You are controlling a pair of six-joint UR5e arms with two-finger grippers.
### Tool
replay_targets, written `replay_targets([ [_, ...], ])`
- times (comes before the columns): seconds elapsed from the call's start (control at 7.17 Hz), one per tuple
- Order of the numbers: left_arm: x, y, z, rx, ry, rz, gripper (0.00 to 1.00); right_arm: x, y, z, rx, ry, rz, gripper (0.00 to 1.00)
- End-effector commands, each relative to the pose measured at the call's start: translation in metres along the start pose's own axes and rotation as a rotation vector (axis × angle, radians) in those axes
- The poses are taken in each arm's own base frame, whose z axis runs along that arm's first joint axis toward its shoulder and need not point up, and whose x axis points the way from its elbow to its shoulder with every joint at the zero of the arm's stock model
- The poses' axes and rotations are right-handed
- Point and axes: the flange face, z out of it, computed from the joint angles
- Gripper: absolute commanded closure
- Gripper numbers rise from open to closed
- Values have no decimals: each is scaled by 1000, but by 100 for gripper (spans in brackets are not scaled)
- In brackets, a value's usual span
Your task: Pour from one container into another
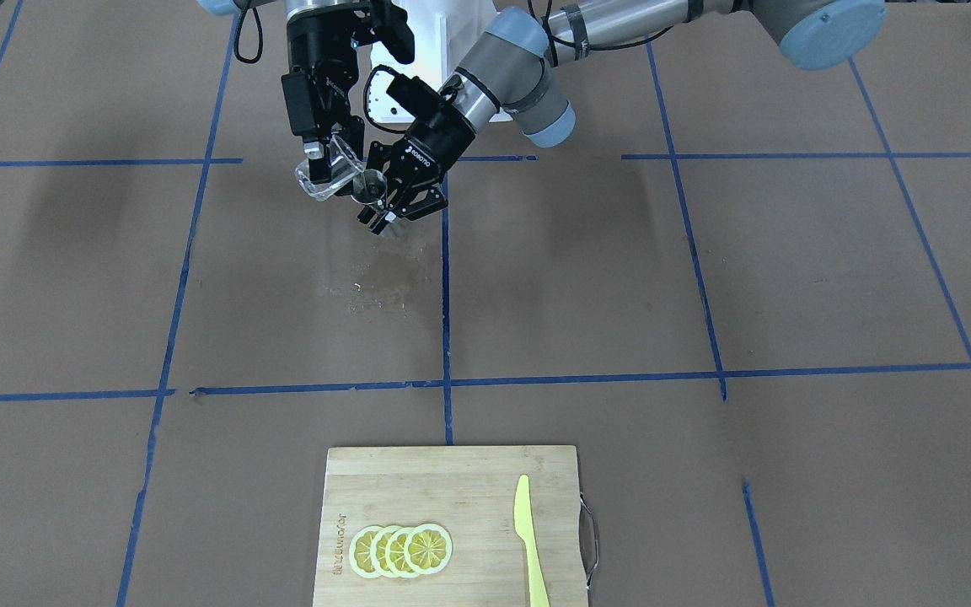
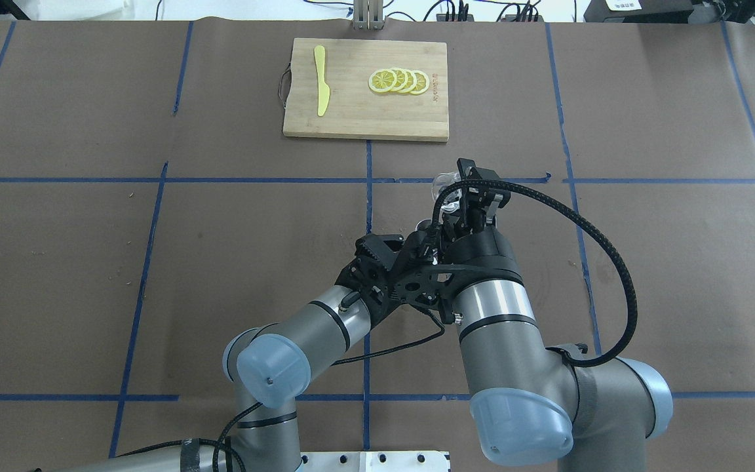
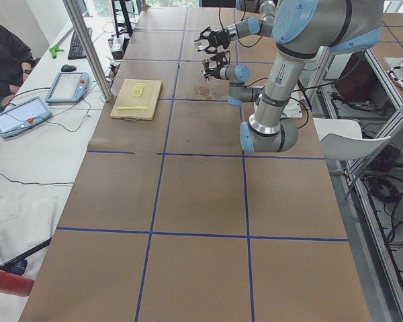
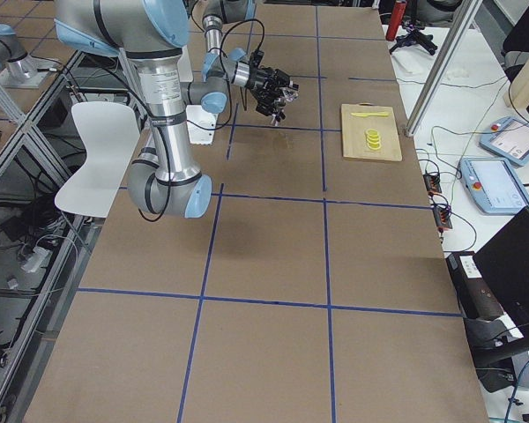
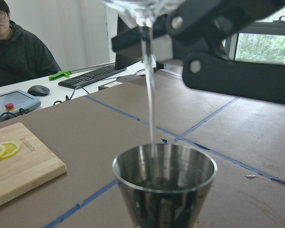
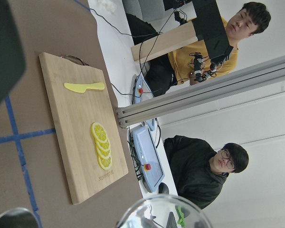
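Note:
My right gripper (image 1: 323, 150) is shut on a clear glass (image 1: 327, 174), tipped with its mouth down toward the other arm. A thin stream of liquid (image 5: 149, 99) falls from the glass (image 5: 141, 8) into a steel jigger (image 5: 164, 186). My left gripper (image 1: 386, 204) is shut on that jigger (image 1: 370, 183), holding it upright just under the glass lip, above the table. In the overhead view the glass (image 2: 442, 185) shows in front of the right gripper (image 2: 466, 200), and the arms hide the jigger. The glass rim (image 6: 162, 212) fills the bottom of the right wrist view.
A wet patch (image 1: 367, 288) marks the brown paper below the grippers. On the operators' side lies a wooden cutting board (image 1: 452, 476) with several lemon slices (image 1: 401, 550) and a yellow knife (image 1: 528, 539). Two people sit beyond that table edge.

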Motion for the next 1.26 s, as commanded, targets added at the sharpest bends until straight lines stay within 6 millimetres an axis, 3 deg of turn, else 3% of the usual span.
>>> replay_targets([
  [0.0,0,0,0,-1,0,0,100,0,-4,-3,7,-2,8,100],
  [0.56,-1,-1,0,1,-1,0,100,1,-6,-6,16,-11,86,100],
  [1.12,-3,0,-3,6,-1,-2,100,3,-9,-9,21,-20,289,100],
])
